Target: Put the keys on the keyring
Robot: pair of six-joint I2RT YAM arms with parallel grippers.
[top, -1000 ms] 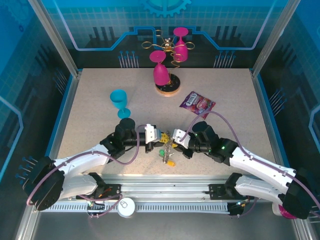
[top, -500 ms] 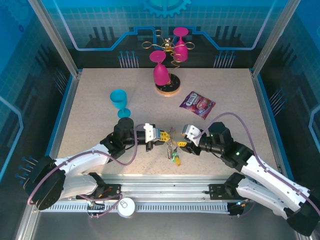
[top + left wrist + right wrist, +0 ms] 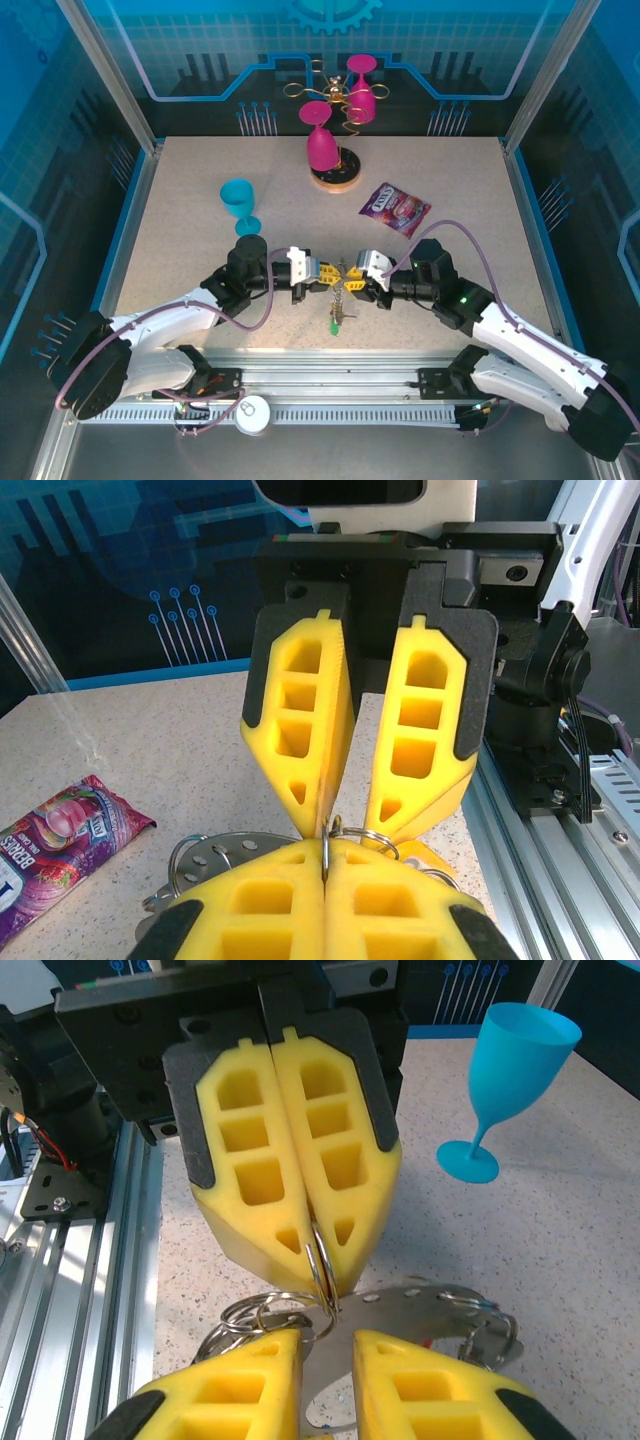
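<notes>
Top external: speckled worktop [image 3: 190, 190], blue-panelled walls; near its front edge left claw [image 3: 329, 276] clamps the keyring [image 3: 341, 298], right claw [image 3: 354, 277] slightly parted, keys [image 3: 334, 324] indistinct.

1. Left arm [image 3: 180, 325]: white shells and black joints; a purple cable [image 3: 255, 324] loops beside it
2. Right arm [image 3: 520, 335]: same white-and-black build; a small green light [image 3: 462, 297], perhaps a status lamp
3. Fingers [image 3: 300, 720]: yellow blocks with square pockets; black backing plates
</notes>
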